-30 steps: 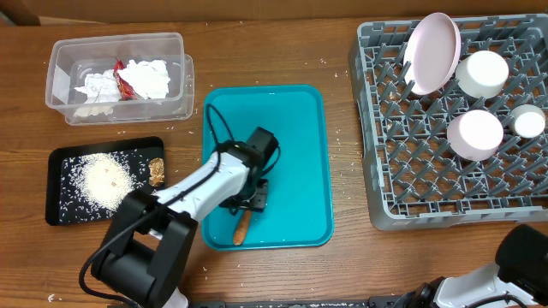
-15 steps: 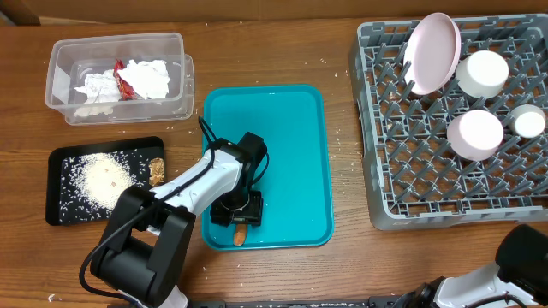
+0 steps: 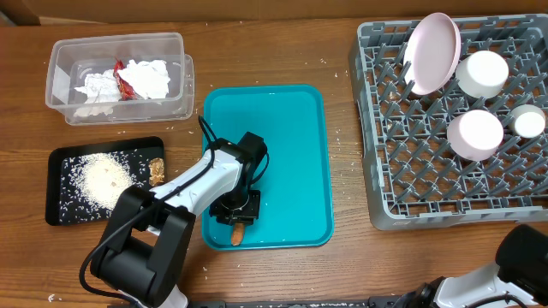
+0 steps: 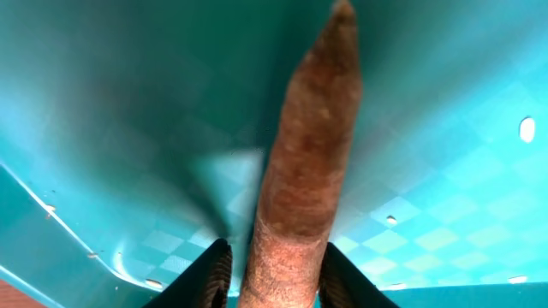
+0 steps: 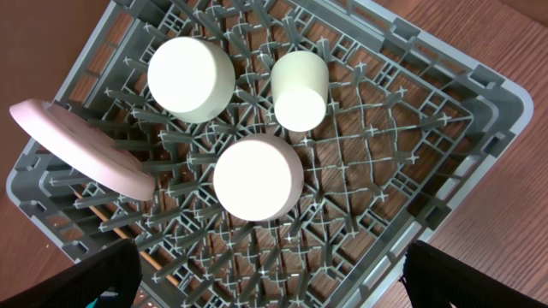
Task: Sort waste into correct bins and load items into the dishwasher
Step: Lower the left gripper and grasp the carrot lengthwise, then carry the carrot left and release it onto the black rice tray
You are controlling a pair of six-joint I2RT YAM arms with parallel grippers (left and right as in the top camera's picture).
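The orange-brown carrot-like stick (image 4: 304, 162) lies on the teal tray (image 3: 291, 154) near its front left corner, also seen from overhead as the stick (image 3: 237, 233). My left gripper (image 4: 274, 274) is down over its near end, its fingers (image 4: 214, 269) still closing in on both flanks. Napkins and the red wrapper (image 3: 128, 79) are in the clear tub (image 3: 60, 77). Rice and the brown lump (image 3: 157, 171) are in the black tray (image 3: 64, 158). The plate (image 3: 432, 51), two bowls (image 3: 482, 73) (image 3: 475, 134) and the cup (image 3: 528, 122) sit in the grey rack (image 3: 411, 188). My right gripper (image 5: 270, 274) hangs open high above the rack (image 5: 385, 171).
Loose rice grains (image 3: 336, 137) are scattered on the wooden table around the teal tray. The right arm's base (image 3: 522, 257) sits at the front right corner. The rack fills the right side of the table.
My left gripper slid toward the tray's front left corner over the stick and its jaws have narrowed around it. The right arm has not moved.
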